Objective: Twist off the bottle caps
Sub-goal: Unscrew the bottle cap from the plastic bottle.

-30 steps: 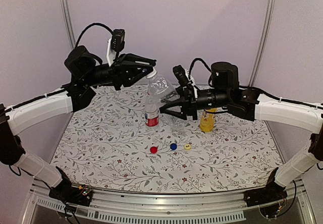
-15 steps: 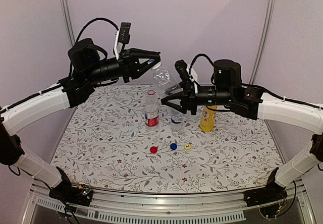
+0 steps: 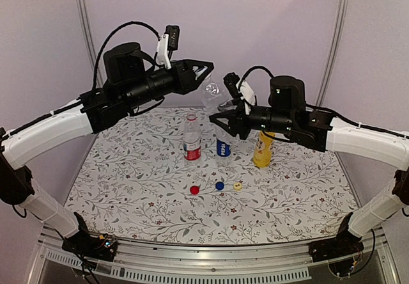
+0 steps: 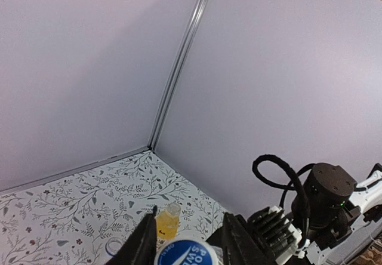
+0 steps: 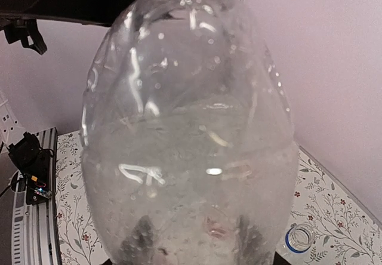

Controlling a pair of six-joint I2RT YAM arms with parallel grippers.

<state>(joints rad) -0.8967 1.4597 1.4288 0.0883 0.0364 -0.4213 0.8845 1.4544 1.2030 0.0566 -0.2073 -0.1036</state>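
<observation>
My right gripper [image 3: 225,118] is shut on the body of the plain clear bottle [image 3: 213,94] and holds it tilted above the mat. That bottle [image 5: 191,128] fills the right wrist view, with dark fingers [image 5: 140,241] showing through it. My left gripper [image 3: 206,71] hangs just above the neck, opening around a white and blue cap [image 4: 186,254]. Three bottles stand open on the mat: the red-white label bottle [image 3: 192,137], the blue label bottle [image 3: 223,144] and the yellow bottle [image 3: 262,148].
Red [image 3: 194,190], blue [image 3: 219,185] and yellow [image 3: 237,185] caps lie in a row on the floral mat [image 3: 128,194], nearer than the bottles. Pale walls with metal corner posts [image 3: 83,15] close in the back and sides.
Both arms have moved. My left gripper moved to the right with the cap, away from the neck. The right gripper moved the clear bottle, uncovering the blue label bottle.
</observation>
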